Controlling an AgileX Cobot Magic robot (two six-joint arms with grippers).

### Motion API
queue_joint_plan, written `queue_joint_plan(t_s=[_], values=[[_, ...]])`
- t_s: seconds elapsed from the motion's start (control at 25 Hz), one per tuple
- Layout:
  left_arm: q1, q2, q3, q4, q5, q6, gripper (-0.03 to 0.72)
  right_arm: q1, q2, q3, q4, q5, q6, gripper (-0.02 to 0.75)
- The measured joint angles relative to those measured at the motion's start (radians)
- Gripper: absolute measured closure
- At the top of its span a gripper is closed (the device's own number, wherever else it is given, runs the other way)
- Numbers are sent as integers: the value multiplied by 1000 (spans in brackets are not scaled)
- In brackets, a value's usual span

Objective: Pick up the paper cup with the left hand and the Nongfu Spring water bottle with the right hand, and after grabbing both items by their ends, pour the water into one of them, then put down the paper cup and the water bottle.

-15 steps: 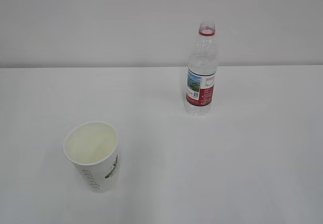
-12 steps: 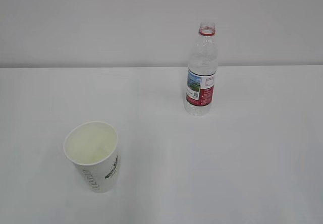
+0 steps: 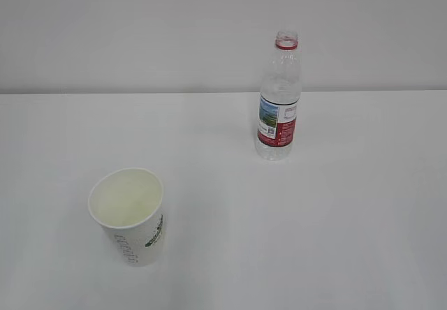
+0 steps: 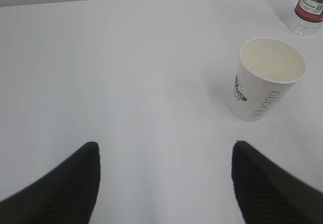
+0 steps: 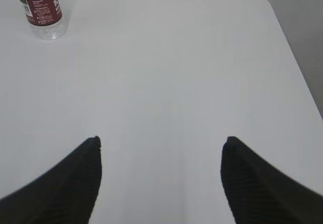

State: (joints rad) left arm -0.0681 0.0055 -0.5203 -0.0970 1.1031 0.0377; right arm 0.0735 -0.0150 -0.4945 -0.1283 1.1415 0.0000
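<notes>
The white paper cup (image 3: 129, 216) stands upright at the front left of the white table, its cream inside showing. In the left wrist view the paper cup (image 4: 265, 77) is up and to the right of my left gripper (image 4: 165, 146), which is open with nothing between its fingers. The Nongfu Spring water bottle (image 3: 279, 100) stands upright and capless farther back, right of centre. Only the bottle's lower part (image 5: 43, 9) shows at the top left of the right wrist view, far from my open, empty right gripper (image 5: 161, 141). Neither arm appears in the exterior view.
The table's right edge and rounded far corner (image 5: 275, 12) lie to the right of my right gripper. A pale wall (image 3: 140, 31) rises behind the table. The bottle's base (image 4: 309, 12) peeks in at the top right of the left wrist view.
</notes>
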Motion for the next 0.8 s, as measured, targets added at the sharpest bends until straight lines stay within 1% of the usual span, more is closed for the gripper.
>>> queue_joint_plan(t_s=[0.8], values=[[0, 0, 0, 0, 0, 0, 101, 0, 0, 0, 0, 0, 0, 183]])
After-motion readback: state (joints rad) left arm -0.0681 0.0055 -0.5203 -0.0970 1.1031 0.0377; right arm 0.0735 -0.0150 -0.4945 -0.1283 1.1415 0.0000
